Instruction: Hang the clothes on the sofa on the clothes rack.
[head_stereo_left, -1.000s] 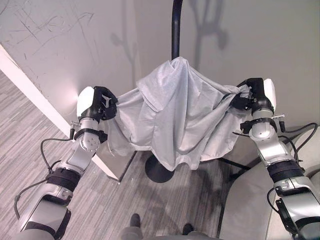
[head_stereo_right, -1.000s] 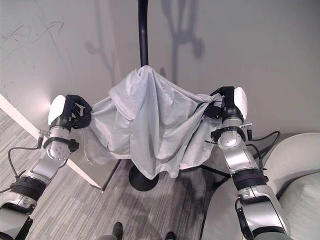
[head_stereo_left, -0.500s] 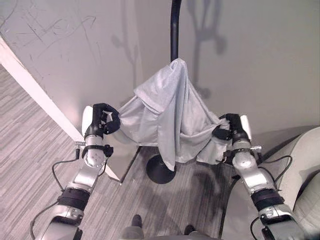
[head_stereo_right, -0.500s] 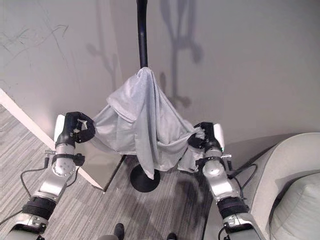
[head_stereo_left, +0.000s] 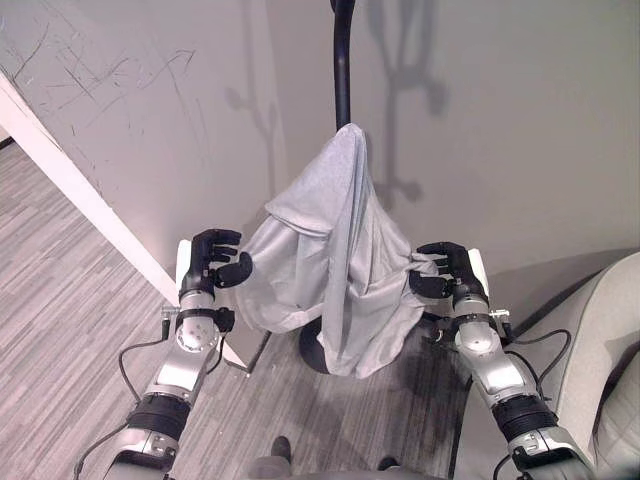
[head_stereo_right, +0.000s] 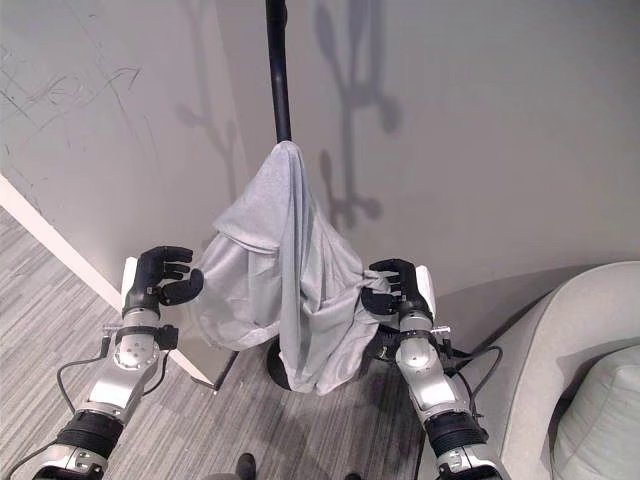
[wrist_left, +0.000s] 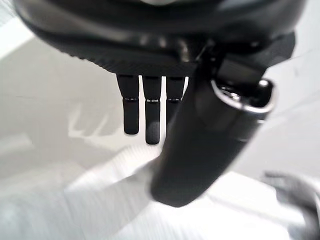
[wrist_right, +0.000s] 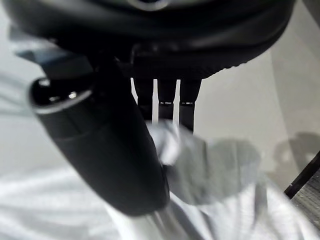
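A light grey garment (head_stereo_left: 335, 250) hangs draped over a hook of the black clothes rack (head_stereo_left: 342, 60), its peak high on the pole and its folds falling to just above the round base (head_stereo_right: 272, 368). My left hand (head_stereo_left: 212, 262) is at the garment's left edge with fingers straight and thumb out; in the left wrist view the fingers (wrist_left: 145, 110) stretch over the cloth (wrist_left: 100, 200) without holding it. My right hand (head_stereo_left: 447, 270) is at the garment's right edge, fingers (wrist_right: 167, 102) straight, with a fold of cloth (wrist_right: 172, 145) lying between thumb and fingers.
A grey wall stands close behind the rack. A white trim strip (head_stereo_left: 80, 190) runs diagonally down the left. The light grey sofa (head_stereo_left: 600, 340) curves in at the lower right. Striped grey flooring (head_stereo_left: 60, 300) lies at the left.
Both hands came down and in toward the rack. The left hand opened and let go of the cloth; the right hand's fingers straightened. The garment now hangs narrower. The camera shifted.
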